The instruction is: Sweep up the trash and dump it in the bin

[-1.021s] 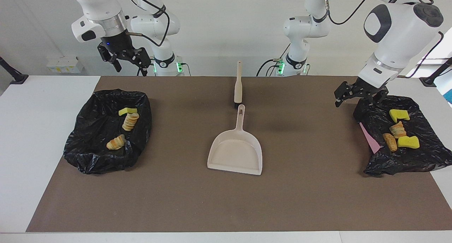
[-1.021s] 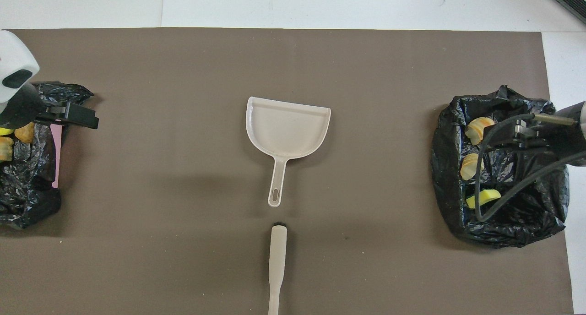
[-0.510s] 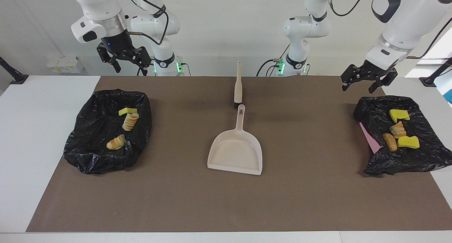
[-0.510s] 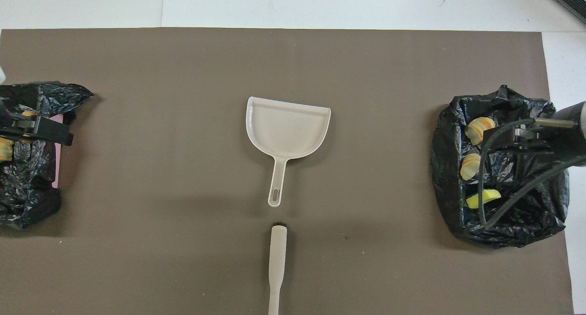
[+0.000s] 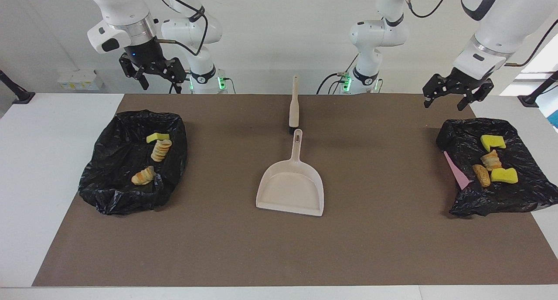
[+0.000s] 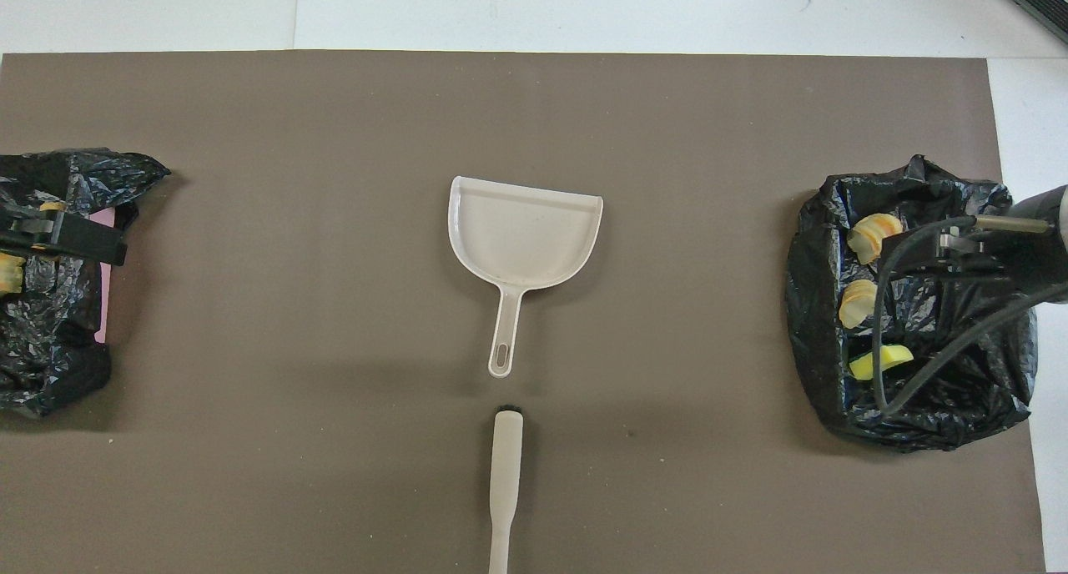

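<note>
Nearest the robots on the brown mat (image 5: 375,243) lies the beige brush (image 5: 294,103), its handle pointing toward them, and just past its dark tip is the beige dustpan (image 5: 291,187), handle end close to the brush and scoop mouth facing away from the robots. The pan is empty and nothing loose shows on the mat. All seven pieces of trash sit in the two black-bagged bins: three pieces of trash (image 5: 157,154) in the bin at the right arm's end (image 5: 109,191), and four pieces of trash (image 5: 495,162) in the bin at the left arm's end (image 5: 505,199), where a pink sheet (image 5: 457,171) pokes from the bag's edge.

By this layout the sweeping and dumping look finished, so the step in hand is judged to be pulling clear and parking. Doing it well means lifting straight up away from the loose bag film so no fold snags and drags a bin, and leaving brush and pan undisturbed.

The left end effector (image 5: 449,100) hangs in the air over its bin, fingers spread wide, holding and touching nothing. The right end effector (image 5: 159,80) hangs high above its bin, also spread wide and empty.
</note>
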`<move>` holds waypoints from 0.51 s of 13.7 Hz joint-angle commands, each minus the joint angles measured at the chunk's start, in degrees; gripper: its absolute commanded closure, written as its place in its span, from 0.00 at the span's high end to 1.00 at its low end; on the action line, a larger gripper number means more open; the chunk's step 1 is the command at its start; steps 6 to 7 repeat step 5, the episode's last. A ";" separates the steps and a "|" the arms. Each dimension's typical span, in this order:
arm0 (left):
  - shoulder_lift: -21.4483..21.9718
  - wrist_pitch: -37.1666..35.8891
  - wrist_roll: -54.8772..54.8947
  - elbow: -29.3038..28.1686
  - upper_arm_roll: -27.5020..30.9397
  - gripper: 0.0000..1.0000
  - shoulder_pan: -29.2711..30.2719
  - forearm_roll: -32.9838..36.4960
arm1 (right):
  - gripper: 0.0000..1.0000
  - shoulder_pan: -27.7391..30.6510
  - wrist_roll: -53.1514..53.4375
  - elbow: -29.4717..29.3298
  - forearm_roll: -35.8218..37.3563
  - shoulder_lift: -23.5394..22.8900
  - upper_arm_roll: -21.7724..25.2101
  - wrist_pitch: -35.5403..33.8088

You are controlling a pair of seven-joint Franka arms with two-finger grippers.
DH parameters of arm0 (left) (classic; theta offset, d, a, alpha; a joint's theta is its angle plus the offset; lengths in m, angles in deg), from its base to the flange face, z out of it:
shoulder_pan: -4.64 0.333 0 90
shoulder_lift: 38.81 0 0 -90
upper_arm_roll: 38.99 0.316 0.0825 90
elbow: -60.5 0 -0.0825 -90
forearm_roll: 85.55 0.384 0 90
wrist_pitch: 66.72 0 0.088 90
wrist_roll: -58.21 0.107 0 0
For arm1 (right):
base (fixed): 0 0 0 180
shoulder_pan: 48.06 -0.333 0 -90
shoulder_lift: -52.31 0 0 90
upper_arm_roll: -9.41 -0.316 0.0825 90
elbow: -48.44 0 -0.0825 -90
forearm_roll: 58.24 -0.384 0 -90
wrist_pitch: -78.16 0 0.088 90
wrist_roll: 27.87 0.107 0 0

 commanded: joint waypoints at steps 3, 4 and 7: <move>0.12 -1.64 0.62 0.59 -0.11 1.00 0.15 0.50 | 1.00 0.87 -1.93 1.34 0.03 1.25 -0.26 -0.60; 0.12 -1.64 0.62 0.50 -0.02 1.00 0.15 0.50 | 1.00 0.87 -1.93 1.34 0.11 1.25 -0.26 -0.60; 0.20 -1.82 0.53 0.50 -0.02 1.00 0.15 0.50 | 1.00 0.87 -1.93 1.34 0.11 1.25 -0.26 -0.60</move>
